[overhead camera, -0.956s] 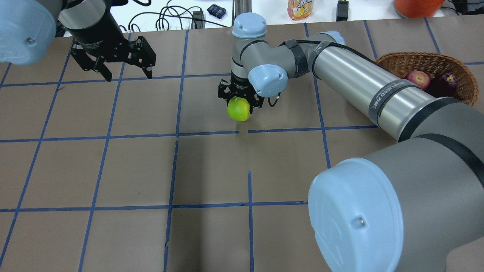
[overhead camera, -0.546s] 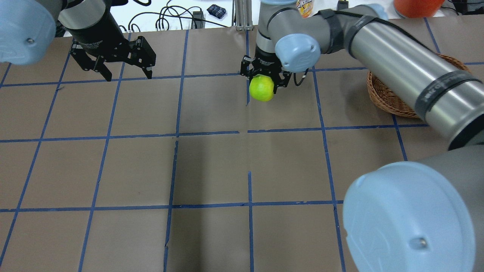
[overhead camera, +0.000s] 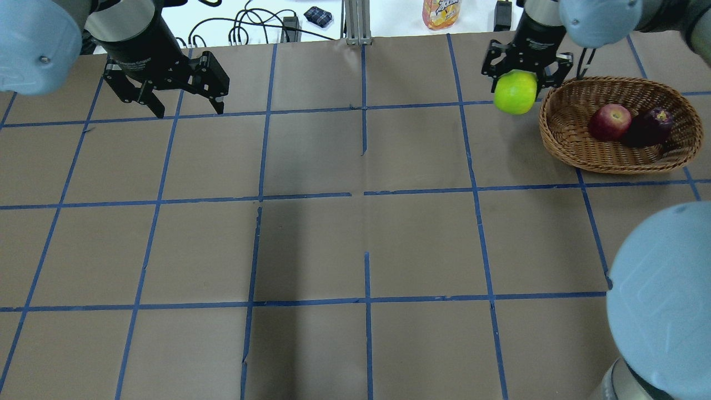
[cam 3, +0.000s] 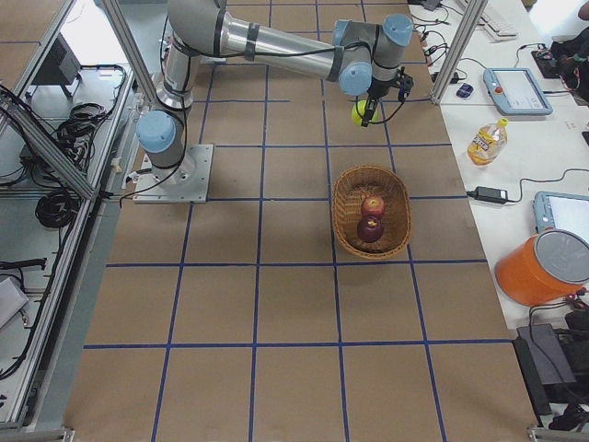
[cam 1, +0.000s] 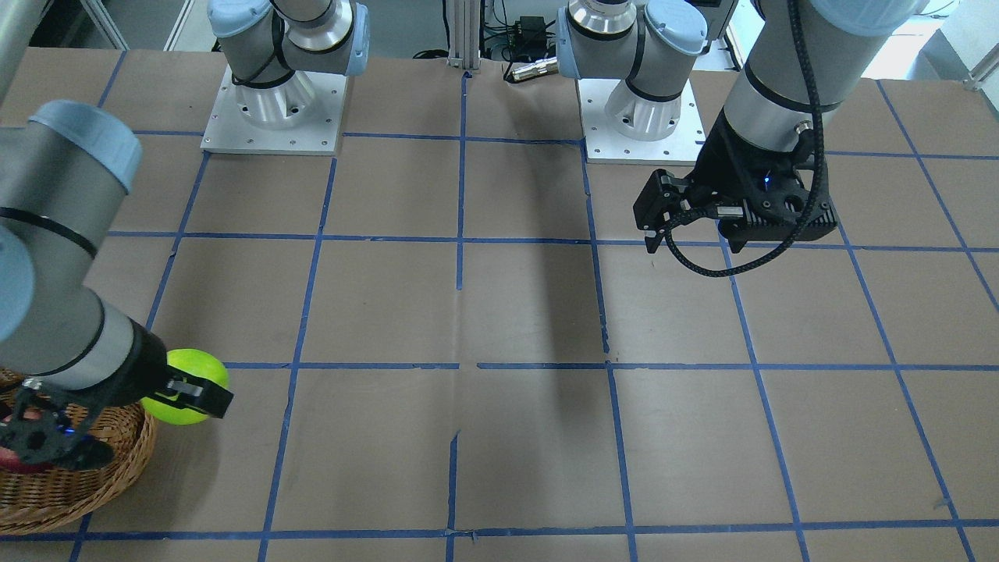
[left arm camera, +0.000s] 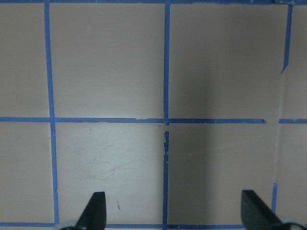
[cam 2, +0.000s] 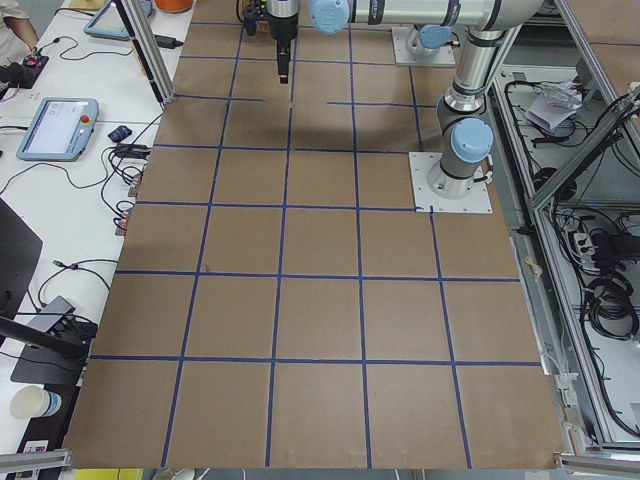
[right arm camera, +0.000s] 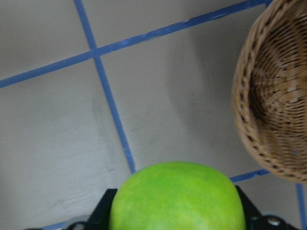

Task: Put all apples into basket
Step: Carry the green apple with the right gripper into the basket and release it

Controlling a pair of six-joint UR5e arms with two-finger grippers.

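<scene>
My right gripper (overhead camera: pixel 521 83) is shut on the lime green apple (overhead camera: pixel 515 92) and holds it above the table, just left of the wicker basket (overhead camera: pixel 577 156). The green apple also shows in the front view (cam 1: pixel 184 386), the right wrist view (right arm camera: pixel 176 197) and the right side view (cam 3: pixel 358 113). The red apple (overhead camera: pixel 609 121) and the dark maroon apple (overhead camera: pixel 650 127) lie in the basket. My left gripper (overhead camera: pixel 166 100) is open and empty, hovering over the far left of the table; its fingertips (left arm camera: pixel 96 211) frame bare table.
The basket's rim shows at the right in the right wrist view (right arm camera: pixel 249 129) and at the lower left in the front view (cam 1: pixel 117 476). A juice bottle (overhead camera: pixel 441 12), cables and an orange bucket (cam 3: pixel 543 267) sit beyond the table's far edge.
My right arm has carried the green apple from the table's middle to the far right, up beside the basket. The left arm has not moved.
</scene>
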